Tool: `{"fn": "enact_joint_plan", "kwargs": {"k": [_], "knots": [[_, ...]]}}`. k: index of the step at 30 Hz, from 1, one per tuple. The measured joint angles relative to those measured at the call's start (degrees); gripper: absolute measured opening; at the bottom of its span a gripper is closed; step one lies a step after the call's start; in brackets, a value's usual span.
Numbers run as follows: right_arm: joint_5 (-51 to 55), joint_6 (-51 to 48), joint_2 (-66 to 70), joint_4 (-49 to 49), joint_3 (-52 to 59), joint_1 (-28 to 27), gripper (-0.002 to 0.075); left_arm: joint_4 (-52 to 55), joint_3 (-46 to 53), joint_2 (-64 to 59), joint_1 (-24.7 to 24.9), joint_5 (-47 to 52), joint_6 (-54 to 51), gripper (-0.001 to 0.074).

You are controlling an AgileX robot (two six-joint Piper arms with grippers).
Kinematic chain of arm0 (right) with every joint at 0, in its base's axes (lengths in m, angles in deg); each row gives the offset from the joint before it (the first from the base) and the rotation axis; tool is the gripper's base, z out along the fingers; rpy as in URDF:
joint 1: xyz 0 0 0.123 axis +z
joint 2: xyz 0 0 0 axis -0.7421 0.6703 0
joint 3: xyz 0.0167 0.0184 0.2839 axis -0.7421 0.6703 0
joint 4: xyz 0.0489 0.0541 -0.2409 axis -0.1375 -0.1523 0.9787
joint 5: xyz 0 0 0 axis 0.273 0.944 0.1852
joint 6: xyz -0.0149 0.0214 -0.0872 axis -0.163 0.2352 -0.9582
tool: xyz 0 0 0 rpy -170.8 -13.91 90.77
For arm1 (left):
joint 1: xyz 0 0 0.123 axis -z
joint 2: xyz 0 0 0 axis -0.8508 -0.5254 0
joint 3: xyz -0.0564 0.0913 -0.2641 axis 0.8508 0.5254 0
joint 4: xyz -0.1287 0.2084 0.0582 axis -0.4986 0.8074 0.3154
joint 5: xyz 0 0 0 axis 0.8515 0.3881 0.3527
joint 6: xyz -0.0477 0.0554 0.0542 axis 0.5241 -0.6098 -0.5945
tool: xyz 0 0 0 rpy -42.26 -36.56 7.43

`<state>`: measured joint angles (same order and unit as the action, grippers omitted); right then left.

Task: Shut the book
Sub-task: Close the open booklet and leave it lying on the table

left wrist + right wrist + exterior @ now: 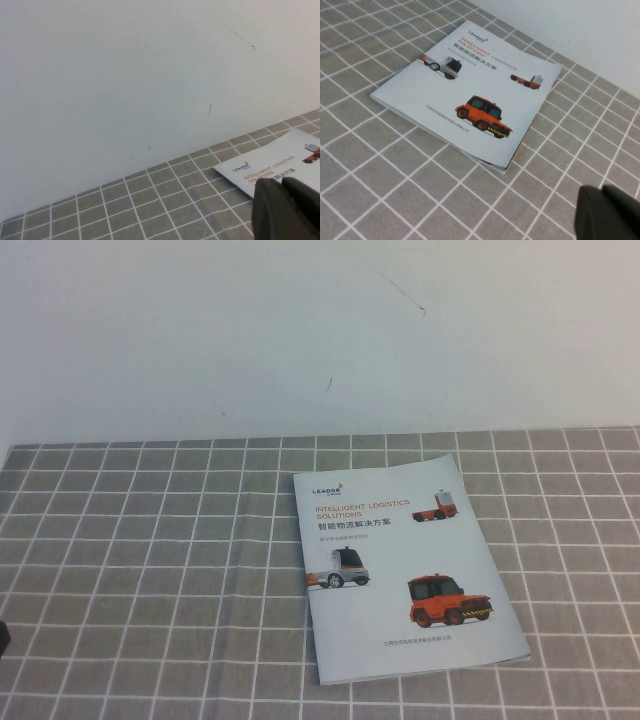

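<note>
A thin white booklet lies flat and closed on the grey checked cloth, right of the middle. Its cover faces up, with orange vehicles and the words "Intelligent Logistics Solutions". The left wrist view shows its top corner just beyond my left gripper, whose dark fingers are pressed together with nothing between them. In the right wrist view the whole booklet lies ahead of my right gripper, which is shut, empty and well apart from it. Only the tip of my left gripper appears in the high view.
The grey cloth with white grid lines covers the table up to a plain white wall at the back. The dark tip of my left gripper shows at the left edge of the high view.
</note>
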<state>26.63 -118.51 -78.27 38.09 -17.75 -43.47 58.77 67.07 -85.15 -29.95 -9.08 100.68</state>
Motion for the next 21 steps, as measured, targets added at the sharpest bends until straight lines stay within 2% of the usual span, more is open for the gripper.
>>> {"fn": "enact_joint_plan", "kwargs": {"k": [7,10,15,21], "knots": [[0.0,0.1,0.0,-0.1,0.0,0.0,-0.0003,1.7,0.0,0.5,-0.1,1.4,-0.2,-0.0003],[0.1,0.1,0.0,-0.1,0.0,0.0,-0.0003,-4.0,0.0,1.7,-1.5,4.0,-4.1,-0.0003],[0.1,0.1,0.0,-0.1,0.0,0.0,-0.0003,-19.2,0.1,4.4,-8.6,6.9,-18.6,-0.0003],[0.2,0.1,0.0,-0.1,0.0,0.0,-0.0003,-37.0,4.7,8.4,-18.8,4.2,-40.5,-0.0002]]}}
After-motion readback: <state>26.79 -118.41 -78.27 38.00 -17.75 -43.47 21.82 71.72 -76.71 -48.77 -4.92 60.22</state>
